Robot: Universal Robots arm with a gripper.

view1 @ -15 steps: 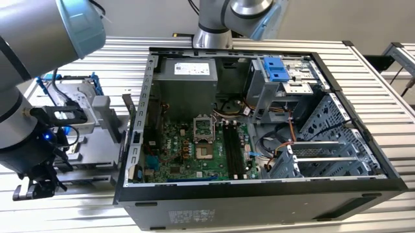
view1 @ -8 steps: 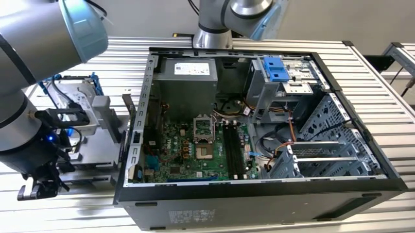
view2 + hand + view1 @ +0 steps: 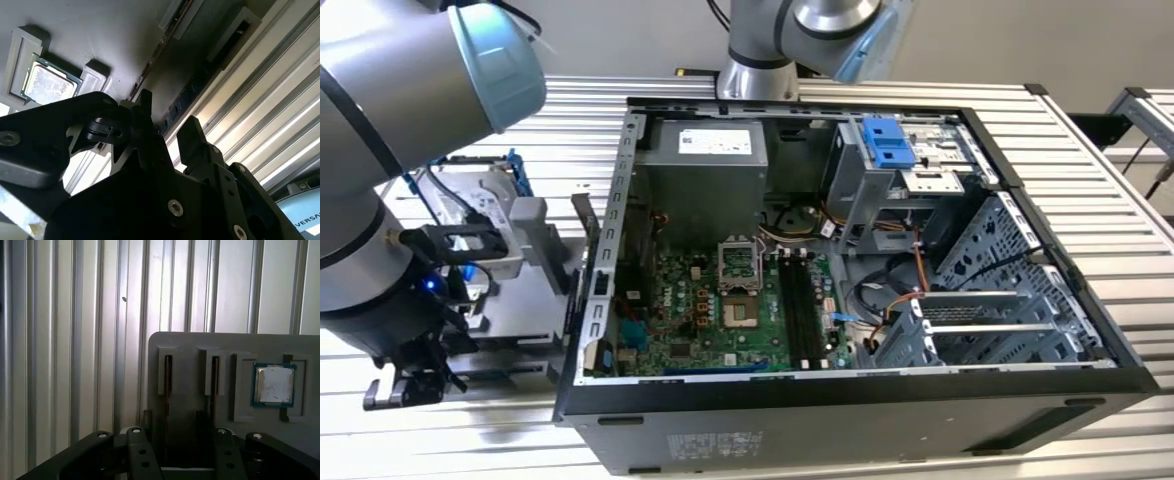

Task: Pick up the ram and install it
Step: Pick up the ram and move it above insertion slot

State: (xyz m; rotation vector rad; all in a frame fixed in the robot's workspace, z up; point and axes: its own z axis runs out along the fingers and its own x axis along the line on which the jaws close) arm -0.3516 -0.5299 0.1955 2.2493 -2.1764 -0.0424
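1. While the pincer [image 3: 174,419] is hanging with its two black fingers spread wide and gripping nothing, the ram [image 3: 167,377] is standing on edge in a slot of a grey holder [image 3: 190,342], just ahead of the fingertips and roughly in line with the gap between them.
2. In the second wrist view the ram [image 3: 159,50] is showing as a thin edge running away from near the tip of one finger [image 3: 145,107]; whether the two are touching, I cannot tell.
3. A second slot [image 3: 214,375] just beside the first is showing a similar thin strip, and a small square chip [image 3: 273,385] is lying flat in a recess further along the same holder.
4. In the exterior view the holder [image 3: 534,235] is sitting on the worktop [image 3: 1107,230] to the exterior view's left of an open computer case [image 3: 854,400], whose motherboard [image 3: 707,300] is lying face up.
5. The worktop is made of ribbed metal slats, which are running on beyond the holder in the first wrist view.
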